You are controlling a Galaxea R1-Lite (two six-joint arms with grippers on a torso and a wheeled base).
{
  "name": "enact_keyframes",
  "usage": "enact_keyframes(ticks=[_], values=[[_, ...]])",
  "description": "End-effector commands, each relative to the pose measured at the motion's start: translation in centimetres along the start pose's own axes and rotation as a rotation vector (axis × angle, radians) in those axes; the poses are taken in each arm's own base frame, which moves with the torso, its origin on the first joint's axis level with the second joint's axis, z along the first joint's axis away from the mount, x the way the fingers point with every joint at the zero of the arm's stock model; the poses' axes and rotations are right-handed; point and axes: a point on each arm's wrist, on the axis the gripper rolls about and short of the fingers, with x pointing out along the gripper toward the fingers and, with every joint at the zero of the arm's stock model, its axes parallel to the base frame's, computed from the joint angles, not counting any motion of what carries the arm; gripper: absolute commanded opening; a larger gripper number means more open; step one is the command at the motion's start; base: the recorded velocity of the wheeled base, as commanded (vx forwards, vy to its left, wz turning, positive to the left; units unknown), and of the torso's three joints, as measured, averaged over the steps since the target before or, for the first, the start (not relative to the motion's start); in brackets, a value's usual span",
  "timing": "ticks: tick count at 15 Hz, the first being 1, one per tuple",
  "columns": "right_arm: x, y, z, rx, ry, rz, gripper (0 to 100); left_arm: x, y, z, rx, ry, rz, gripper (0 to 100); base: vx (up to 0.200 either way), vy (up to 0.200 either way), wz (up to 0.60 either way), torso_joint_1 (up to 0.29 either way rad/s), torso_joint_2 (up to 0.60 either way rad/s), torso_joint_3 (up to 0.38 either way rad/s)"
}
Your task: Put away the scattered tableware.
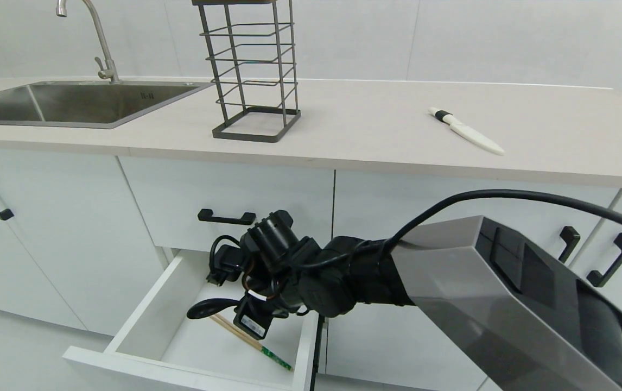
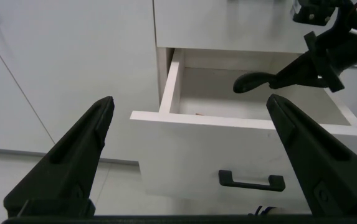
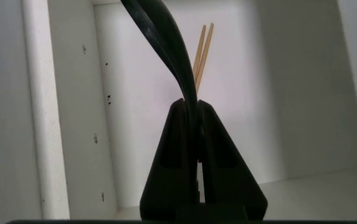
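1. One hand, the left hand (image 2: 189, 106), is hovering spread before the open drawer (image 2: 190, 134).
2. The right hand (image 1: 237, 312) is pinching the black spoon (image 1: 205, 308) by its slim handle above the drawer; the spoon looks stiff, light and likely slippery.
3. The knife (image 1: 465, 130) is lying on the tabletop (image 1: 370, 125).

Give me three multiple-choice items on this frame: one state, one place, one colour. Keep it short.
1. The drawer is: A shut, B open, C removed.
2. The white knife lies: A in the drawer, B on a plate, C on the counter.
3. The spoon in the right gripper is: A black, B white, C red.
Answers: B, its front stands pulled out with the inside showing; C, it rests on bare counter; A, the jaws are shut on a black handle.
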Motion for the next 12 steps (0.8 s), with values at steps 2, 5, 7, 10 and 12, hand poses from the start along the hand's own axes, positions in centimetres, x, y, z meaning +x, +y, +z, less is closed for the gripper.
enact_keyframes(ticks=[2, 5, 7, 10, 12], values=[[1.3, -0.2, -0.5, 0.002, 0.009, 0.002, 0, 0.0, 0.0, 0.0, 0.0, 0.002, 0.0, 100, 0.0, 0.0, 0.0, 0.0, 0.0, 0.0], [2.2, -0.5, -0.6, 0.005, 0.01, -0.016, 0, 0.0, 0.0, 0.0, 0.0, 0.002, 0.0, 100, 0.0, 0.0, 0.0, 0.0, 0.0, 0.0], [2.9, -0.8, -0.6, 0.009, 0.005, -0.039, 0, 0.0, 0.0, 0.0, 0.0, 0.002, 0.0, 100, 0.0, 0.0, 0.0, 0.0, 0.0, 0.0], [3.9, -1.0, -1.2, 0.015, 0.027, -0.051, 0, 0.0, 0.0, 0.0, 0.0, 0.002, 0.0, 100, 0.0, 0.0, 0.0, 0.0, 0.0, 0.0], [4.8, -1.2, -2.2, 0.023, 0.055, -0.073, 0, 0.0, 0.0, 0.0, 0.0, 0.002, 0.0, 100, 0.0, 0.0, 0.0, 0.0, 0.0, 0.0]])
